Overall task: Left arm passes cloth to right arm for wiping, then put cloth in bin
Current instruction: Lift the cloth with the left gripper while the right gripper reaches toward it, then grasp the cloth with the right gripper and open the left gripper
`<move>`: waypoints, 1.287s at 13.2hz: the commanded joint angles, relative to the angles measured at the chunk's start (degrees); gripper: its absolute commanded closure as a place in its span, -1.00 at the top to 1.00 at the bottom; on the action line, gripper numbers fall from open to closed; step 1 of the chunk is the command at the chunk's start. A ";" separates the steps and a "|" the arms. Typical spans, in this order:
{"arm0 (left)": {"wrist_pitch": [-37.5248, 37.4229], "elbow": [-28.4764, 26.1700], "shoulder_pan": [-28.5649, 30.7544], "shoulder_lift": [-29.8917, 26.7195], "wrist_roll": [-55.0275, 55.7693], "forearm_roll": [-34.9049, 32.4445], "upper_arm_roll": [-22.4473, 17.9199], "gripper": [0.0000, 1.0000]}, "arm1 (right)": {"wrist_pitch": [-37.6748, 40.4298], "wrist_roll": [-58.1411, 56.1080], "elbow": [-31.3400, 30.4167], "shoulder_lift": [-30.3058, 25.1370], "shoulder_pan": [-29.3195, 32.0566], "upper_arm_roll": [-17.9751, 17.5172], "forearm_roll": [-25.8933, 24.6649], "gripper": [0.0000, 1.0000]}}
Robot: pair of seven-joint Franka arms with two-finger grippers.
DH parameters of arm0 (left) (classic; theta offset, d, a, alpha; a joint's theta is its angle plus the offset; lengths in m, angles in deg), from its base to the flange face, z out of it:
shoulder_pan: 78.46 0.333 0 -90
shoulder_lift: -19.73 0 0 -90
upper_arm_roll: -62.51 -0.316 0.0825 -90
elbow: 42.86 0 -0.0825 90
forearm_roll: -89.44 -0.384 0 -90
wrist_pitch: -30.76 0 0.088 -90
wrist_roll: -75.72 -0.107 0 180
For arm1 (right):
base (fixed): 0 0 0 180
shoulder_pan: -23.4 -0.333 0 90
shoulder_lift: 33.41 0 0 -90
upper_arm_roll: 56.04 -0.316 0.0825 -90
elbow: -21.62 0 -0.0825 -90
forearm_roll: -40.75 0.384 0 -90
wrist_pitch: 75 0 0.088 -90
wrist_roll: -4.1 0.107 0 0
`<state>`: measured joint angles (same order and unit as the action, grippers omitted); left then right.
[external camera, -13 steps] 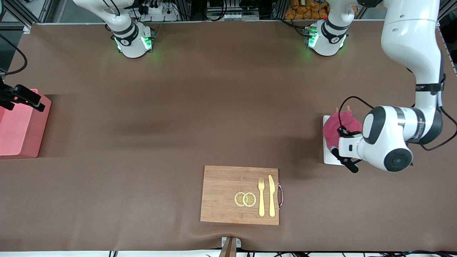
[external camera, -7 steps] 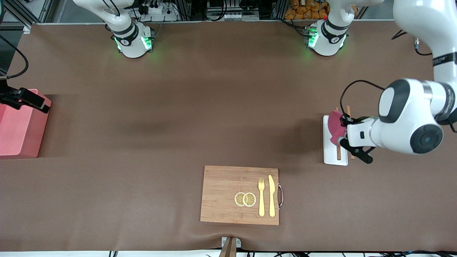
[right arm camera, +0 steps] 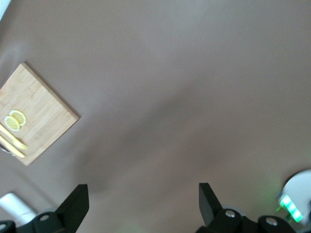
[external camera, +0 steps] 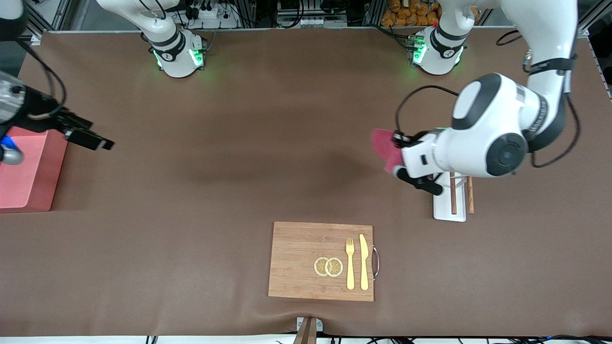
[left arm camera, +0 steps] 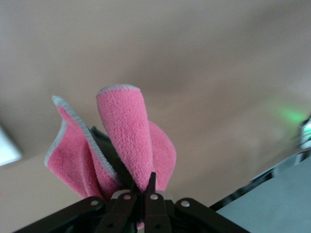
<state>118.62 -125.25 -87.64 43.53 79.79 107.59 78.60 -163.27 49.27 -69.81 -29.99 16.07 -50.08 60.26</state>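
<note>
Hanging in the air over bare tabletop toward the left arm's end of the table, the cloth [external camera: 384, 145] is pinched in the left gripper [external camera: 400, 155], whose jaws are pressed together on its lower folds. In the left wrist view the cloth [left arm camera: 112, 141] stands up from the closed fingertips [left arm camera: 127, 180] in two pink lobes edged with a pale hem. The white tray [external camera: 449, 203] with its wooden sticks lies on the table just beside and under that arm's wrist. The right gripper [external camera: 86, 137] hovers well apart from the cloth, beside the bin [external camera: 26, 174] at the right arm's end of the table; its fingers [right arm camera: 75, 206] are spread wide and hold nothing. The cloth's free end seems to point toward the right gripper, though the front view shows this only roughly, so a handover would likely need both arms to close the wide gap over the middle of the table.
</note>
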 commanded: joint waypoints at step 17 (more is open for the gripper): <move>54.06 2.23 -26.94 3.10 62.10 11.21 0.52 -1.00 | -9.90 42.19 -7.34 7.40 -14.91 0.55 20.48 1.00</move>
<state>169.19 -124.41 -113.73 45.93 137.80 118.30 79.66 -172.49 90.21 -74.80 -21.41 2.45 -50.17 80.18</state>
